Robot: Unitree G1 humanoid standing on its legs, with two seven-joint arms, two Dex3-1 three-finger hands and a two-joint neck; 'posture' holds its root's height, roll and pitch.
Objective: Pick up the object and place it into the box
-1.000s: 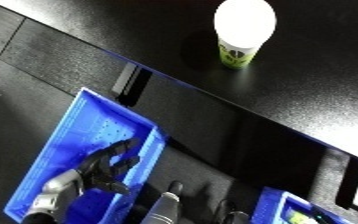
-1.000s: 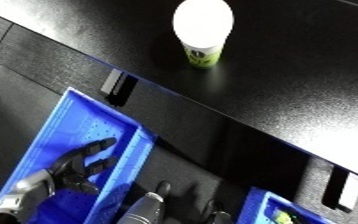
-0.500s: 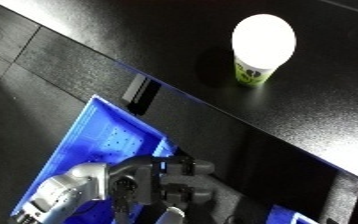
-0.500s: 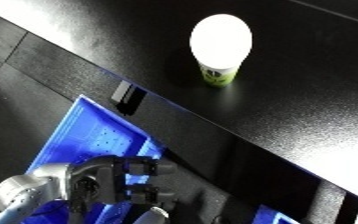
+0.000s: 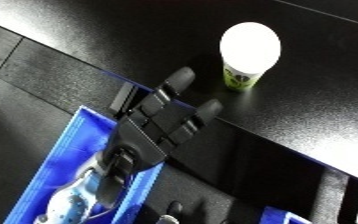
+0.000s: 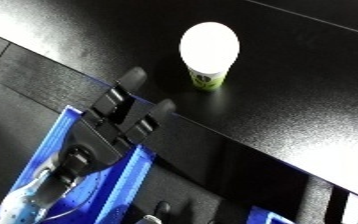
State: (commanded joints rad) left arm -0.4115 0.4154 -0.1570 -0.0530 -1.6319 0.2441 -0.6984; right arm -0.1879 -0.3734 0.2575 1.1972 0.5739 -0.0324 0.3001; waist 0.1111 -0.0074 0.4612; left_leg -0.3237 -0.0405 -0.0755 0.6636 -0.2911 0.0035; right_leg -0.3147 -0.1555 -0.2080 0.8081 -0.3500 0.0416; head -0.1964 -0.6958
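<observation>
A green cup (image 5: 243, 79) with a white domed lid (image 5: 250, 44) stands upright on the black table (image 5: 318, 125). My left hand (image 5: 158, 125) comes up from the lower left over the table's front edge. It is open, its fingers straight and pointing toward the cup. The fingertips (image 5: 181, 77) stop a short way to the cup's left, apart from it. Below the hand lies the blue bin (image 5: 58, 165), off the table's edge, with my forearm across it. A sliver of my right hand (image 5: 168, 219) shows at the lower edge.
The table's front edge runs diagonally from upper left to lower right. A small black block (image 5: 122, 97) sits at that edge beside my hand. The corner of a second blue bin (image 5: 286, 219) shows at the bottom right.
My left hand has risen out of the blue bin and stretched up over the table edge toward the cup. The camera has shifted too. The cup has stayed put.
</observation>
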